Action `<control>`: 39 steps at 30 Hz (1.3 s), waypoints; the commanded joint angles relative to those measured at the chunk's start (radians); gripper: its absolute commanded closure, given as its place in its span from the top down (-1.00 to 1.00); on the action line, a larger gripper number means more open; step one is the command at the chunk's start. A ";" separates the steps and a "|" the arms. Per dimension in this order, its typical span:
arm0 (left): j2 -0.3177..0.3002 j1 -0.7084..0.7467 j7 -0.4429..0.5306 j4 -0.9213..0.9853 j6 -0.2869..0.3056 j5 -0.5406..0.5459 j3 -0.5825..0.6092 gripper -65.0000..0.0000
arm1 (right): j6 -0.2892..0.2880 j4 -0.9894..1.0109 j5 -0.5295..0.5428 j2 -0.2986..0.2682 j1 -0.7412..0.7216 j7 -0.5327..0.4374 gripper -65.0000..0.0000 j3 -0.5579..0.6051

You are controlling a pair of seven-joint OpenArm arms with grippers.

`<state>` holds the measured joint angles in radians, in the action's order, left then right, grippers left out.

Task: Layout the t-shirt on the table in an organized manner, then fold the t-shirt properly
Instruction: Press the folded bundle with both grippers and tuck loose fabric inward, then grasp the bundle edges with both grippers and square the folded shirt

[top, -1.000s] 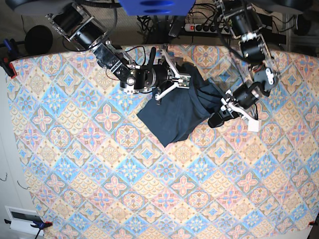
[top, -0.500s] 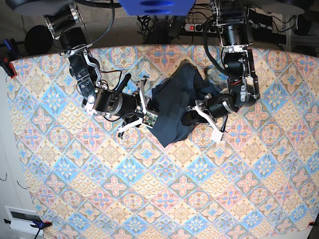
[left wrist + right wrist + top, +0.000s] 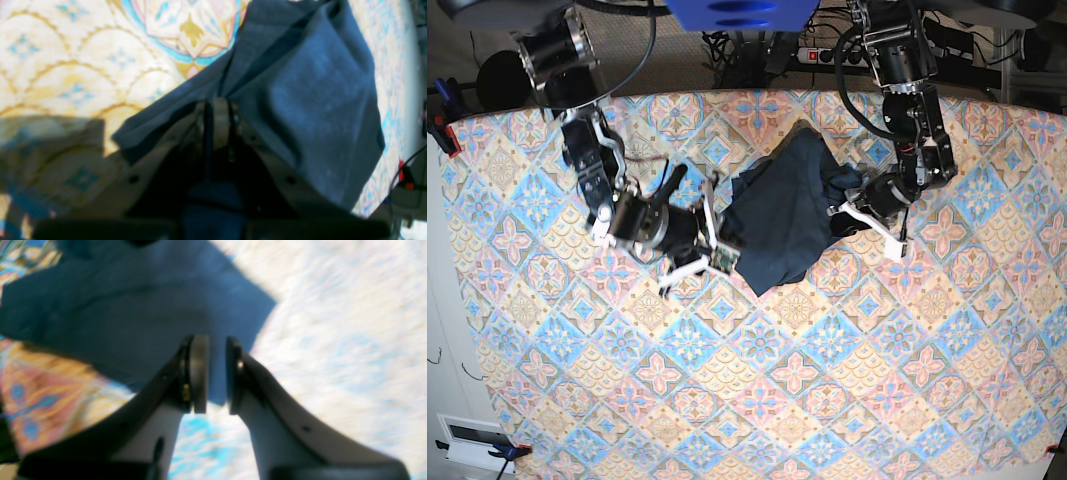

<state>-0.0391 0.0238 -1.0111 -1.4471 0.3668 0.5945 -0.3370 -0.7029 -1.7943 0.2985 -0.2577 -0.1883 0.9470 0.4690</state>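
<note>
Reaching in from both sides, we are pinching a fold of the t-shirt (image 3: 777, 215) in our left tool (image 3: 213, 120), while our right tool (image 3: 217, 373) is hovering slightly spread and empty beside its edge. The navy t-shirt is lying bunched and wrinkled on the tabletop (image 3: 827, 380).

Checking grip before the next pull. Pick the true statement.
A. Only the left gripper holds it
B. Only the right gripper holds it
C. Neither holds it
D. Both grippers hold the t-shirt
A: the left gripper is shut on navy t-shirt cloth; the right gripper has an empty gap.
</note>
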 commanded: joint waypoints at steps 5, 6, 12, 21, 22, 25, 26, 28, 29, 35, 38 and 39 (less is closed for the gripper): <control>-0.006 0.101 0.008 -0.229 0.008 0.206 -0.109 -0.95 | 0.005 0.110 0.015 0.005 -0.093 -0.073 -0.74 -0.003; -0.008 0.124 0.007 -0.257 0.010 0.238 -0.112 -0.95 | 0.005 0.132 0.015 0.011 -0.103 -0.078 -0.74 -0.003; -0.011 0.262 -0.039 -0.450 0.014 0.351 -0.067 -0.95 | 0.005 0.282 0.012 0.093 -0.188 -0.078 -0.74 -0.003; -0.028 0.302 -0.093 -0.487 0.014 0.209 0.141 -0.95 | 0.005 0.552 0.006 0.192 -0.305 -0.090 -0.98 -0.003; -0.028 0.302 -0.093 -0.485 0.014 0.183 0.166 -0.95 | 0.005 0.584 0.006 0.203 -0.316 -0.108 -0.98 -0.003; -0.029 0.304 -0.094 -0.478 0.013 0.091 0.224 -0.95 | 0.005 0.684 -0.020 0.234 -0.348 -0.167 -0.98 -0.003; -0.029 0.304 -0.094 -0.467 0.013 0.060 0.240 -0.95 | 0.005 0.721 -0.058 0.248 -0.357 -0.182 -0.98 -0.003; -0.029 0.296 -0.088 -0.439 0.011 -0.006 0.270 -0.95 | 0.005 0.785 -0.152 0.281 -0.363 -0.220 -0.98 -0.003; -0.029 0.295 -0.087 -0.424 0.011 -0.035 0.278 -0.95 | 0.005 0.813 -0.200 0.295 -0.363 -0.240 -0.98 -0.003; -0.049 0.238 -0.084 -0.292 0.011 -0.137 0.272 -0.95 | 0.005 0.925 -0.405 0.318 -0.365 -0.290 -0.98 -0.002; -0.089 0.215 -0.031 -0.229 0.010 -0.130 0.279 -0.95 | 0.005 0.919 -0.413 0.317 -0.362 -0.288 -0.99 0.044; -0.100 0.212 -0.004 -0.212 0.010 -0.138 0.279 -0.95 | 0.005 0.902 -0.413 0.315 -0.362 -0.286 -0.99 0.073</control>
<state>-0.1310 0.2436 -1.0161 -1.6558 0.3973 0.4984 -0.0528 -0.6941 -0.8787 -0.1036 0.0513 -0.5270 0.6437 0.5400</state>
